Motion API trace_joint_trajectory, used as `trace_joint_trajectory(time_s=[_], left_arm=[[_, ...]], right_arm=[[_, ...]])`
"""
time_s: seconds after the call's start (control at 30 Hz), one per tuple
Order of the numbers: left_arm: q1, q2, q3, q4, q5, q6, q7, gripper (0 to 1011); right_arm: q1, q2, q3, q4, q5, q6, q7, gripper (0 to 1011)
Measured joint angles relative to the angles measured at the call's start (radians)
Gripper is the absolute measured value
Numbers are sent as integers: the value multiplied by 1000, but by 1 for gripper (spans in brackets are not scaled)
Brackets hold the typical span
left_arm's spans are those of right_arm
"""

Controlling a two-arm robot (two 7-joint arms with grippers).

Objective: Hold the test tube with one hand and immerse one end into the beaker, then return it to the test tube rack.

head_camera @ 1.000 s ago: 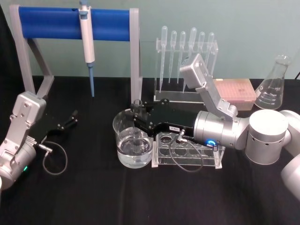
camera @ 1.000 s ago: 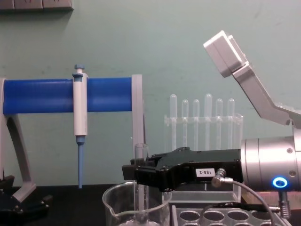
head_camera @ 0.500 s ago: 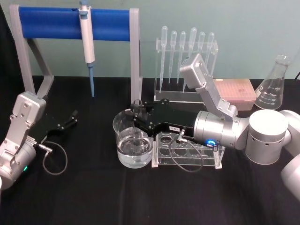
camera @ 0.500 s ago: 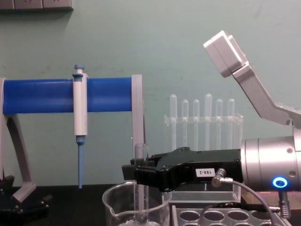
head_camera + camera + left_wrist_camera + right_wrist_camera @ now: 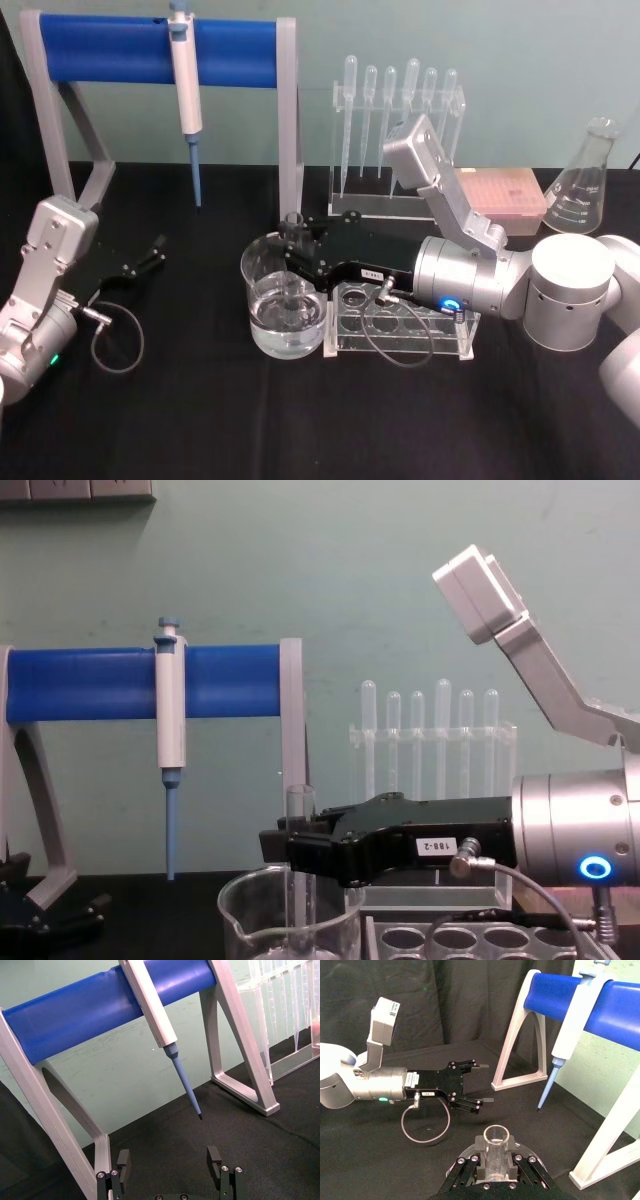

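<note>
The tabletop (image 5: 200, 420) is black against a pale green wall (image 5: 520, 40), and the right end effector (image 5: 293, 252) and left end effector (image 5: 169, 1162) are black too, the right one bearing a small white label (image 5: 437, 846) and a silver wrist (image 5: 475, 275) with a glowing blue ring. The test tube (image 5: 300, 805), the beaker (image 5: 258, 268) and the white-marked flask (image 5: 583, 185) near the far right corner are clear glass. A bright blue bar (image 5: 110, 50) on a pale grey frame (image 5: 288, 120) carries a white, blue-tipped pipette (image 5: 186, 85), and the box (image 5: 505, 195) is pink.

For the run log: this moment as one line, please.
right gripper: shut on test tube, upright, lower end in beaker | left gripper: open, parked left | rack: tube not returned
</note>
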Motion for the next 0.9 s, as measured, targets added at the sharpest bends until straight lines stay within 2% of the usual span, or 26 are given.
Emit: trace_joint_trajectory(time_s=[0.9], left_arm=[[0, 0, 0, 0, 0, 0, 0, 1000]], right_arm=[[0, 0, 0, 0, 0, 0, 0, 226]])
